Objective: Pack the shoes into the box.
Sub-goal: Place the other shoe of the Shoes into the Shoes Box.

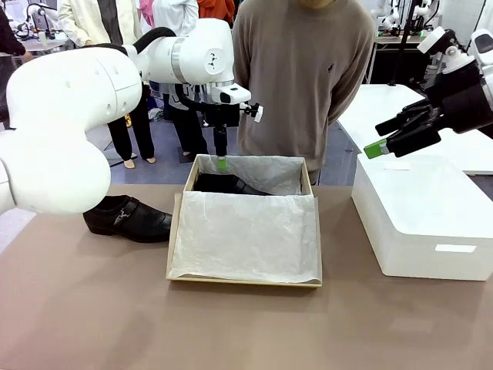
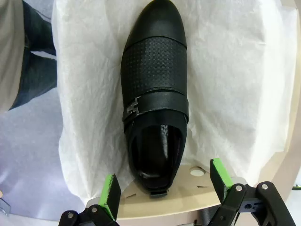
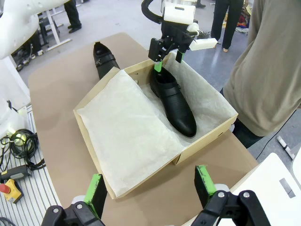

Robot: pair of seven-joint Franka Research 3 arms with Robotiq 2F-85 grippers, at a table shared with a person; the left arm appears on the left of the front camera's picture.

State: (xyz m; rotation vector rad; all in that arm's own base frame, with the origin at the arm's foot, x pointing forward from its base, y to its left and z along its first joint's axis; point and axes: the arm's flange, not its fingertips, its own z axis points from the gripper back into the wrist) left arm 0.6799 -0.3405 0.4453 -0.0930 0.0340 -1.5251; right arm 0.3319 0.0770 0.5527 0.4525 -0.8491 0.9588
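One glossy black shoe (image 1: 223,183) (image 2: 154,99) (image 3: 173,101) lies on white tissue paper in the far half of the tan cardboard box (image 1: 245,282) (image 3: 202,146) (image 2: 188,200). My left gripper (image 1: 222,160) (image 2: 164,186) (image 3: 160,63) hangs open just above this shoe's heel, a green pad on either side and nothing gripped. The other shoe (image 1: 127,218) (image 3: 104,59) stands on the table left of the box. Off to the right my right gripper (image 1: 381,137) (image 3: 150,184) is open and empty, raised high and away from the box.
A big white rectangular block (image 1: 424,223) stands on the table right of the box, under my right gripper. A person (image 1: 304,77) in a brownish sweater stands at the far edge behind the box. Bare brown table lies in front.
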